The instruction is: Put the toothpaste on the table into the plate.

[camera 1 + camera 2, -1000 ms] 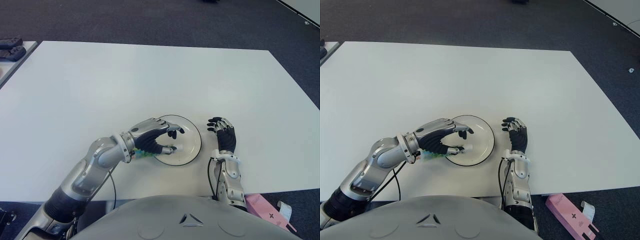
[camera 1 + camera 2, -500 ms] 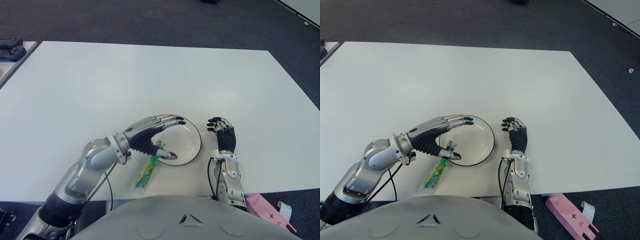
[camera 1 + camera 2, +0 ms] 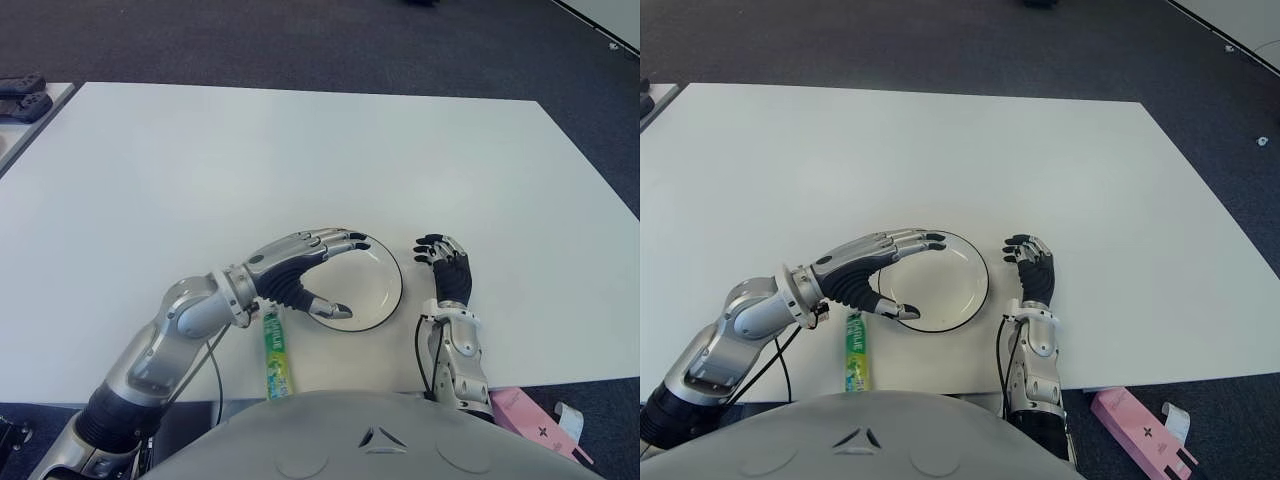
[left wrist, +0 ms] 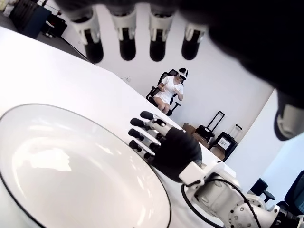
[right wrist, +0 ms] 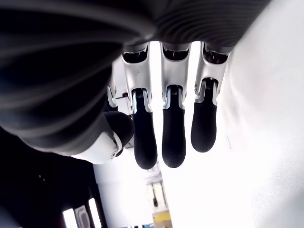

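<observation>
Toothpaste (image 3: 275, 355), a slim green and yellow tube with printed lettering, is lying flat on the white table (image 3: 300, 150) near its front edge, just outside the plate (image 3: 385, 290) on the robot's left side and apart from the rim. One end is pointing toward the left wrist and the other toward the table's edge. The plate is sitting empty: a round, shallow, glossy white dish with a thin dark line running around its rim, its smooth inner surface catching soft reflections in the left wrist view. The left hand (image 3: 300, 272) is hovering over the plate's left part with its fingers (image 3: 335, 240) stretched out and spread, thumb reaching below them, gripping nothing; the tube is showing just under and beside its wrist. The hand's shell is looking metallic silver with dark ribbed pads on the palm and black fingertips. The right hand (image 3: 447, 265) is showing just to the right of the plate, its dark fingers loosely extended and holding nothing. The table top is looking matte and plain. A pink box (image 3: 530, 415) is lying on the dark carpet below the table's front edge, at the robot's right. A seated person (image 4: 171, 90) in white is showing far off in the left wrist view.
</observation>
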Motion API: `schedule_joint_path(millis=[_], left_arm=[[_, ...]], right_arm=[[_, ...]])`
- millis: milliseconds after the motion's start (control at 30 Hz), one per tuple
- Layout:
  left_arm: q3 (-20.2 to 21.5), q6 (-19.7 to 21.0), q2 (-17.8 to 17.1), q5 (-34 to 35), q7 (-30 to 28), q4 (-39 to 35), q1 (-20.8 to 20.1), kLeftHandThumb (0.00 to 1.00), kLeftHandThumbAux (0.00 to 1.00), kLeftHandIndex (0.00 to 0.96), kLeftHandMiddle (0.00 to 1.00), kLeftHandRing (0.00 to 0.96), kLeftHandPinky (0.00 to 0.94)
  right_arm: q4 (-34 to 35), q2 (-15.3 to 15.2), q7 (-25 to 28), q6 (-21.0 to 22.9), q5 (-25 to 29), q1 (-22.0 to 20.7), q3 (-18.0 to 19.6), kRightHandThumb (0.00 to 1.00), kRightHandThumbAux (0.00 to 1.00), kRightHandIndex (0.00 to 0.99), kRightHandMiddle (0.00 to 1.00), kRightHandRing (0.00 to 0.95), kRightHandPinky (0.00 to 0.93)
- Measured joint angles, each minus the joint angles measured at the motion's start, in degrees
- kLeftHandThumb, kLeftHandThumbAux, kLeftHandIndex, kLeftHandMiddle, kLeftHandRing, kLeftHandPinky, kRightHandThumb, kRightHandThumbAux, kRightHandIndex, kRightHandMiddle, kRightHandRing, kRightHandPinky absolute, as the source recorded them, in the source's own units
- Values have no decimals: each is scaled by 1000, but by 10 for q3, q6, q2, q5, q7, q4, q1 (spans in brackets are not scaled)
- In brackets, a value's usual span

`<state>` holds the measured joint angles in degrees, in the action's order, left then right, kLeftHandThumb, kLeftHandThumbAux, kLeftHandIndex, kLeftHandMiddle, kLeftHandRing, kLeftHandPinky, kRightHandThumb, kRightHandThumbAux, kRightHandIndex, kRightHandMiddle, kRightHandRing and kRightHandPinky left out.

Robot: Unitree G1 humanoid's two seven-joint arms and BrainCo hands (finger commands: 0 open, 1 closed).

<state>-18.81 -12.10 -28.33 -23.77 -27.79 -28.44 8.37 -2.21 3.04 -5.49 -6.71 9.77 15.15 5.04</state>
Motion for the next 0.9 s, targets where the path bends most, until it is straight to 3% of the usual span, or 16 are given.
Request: schedule_joint_path(millis=[500,900], left_arm=[[21,21,30,-8,45,0,21,152,419,0,0,0,0],[37,-3,66,-21,129,21,24,164,448,0,0,0,80]], right_arm=[[0,0,-1,0,-1,1,0,708,721,429,493,489,501],[0,0,0,0,-1,1,0,707,722,429,492,488,500]])
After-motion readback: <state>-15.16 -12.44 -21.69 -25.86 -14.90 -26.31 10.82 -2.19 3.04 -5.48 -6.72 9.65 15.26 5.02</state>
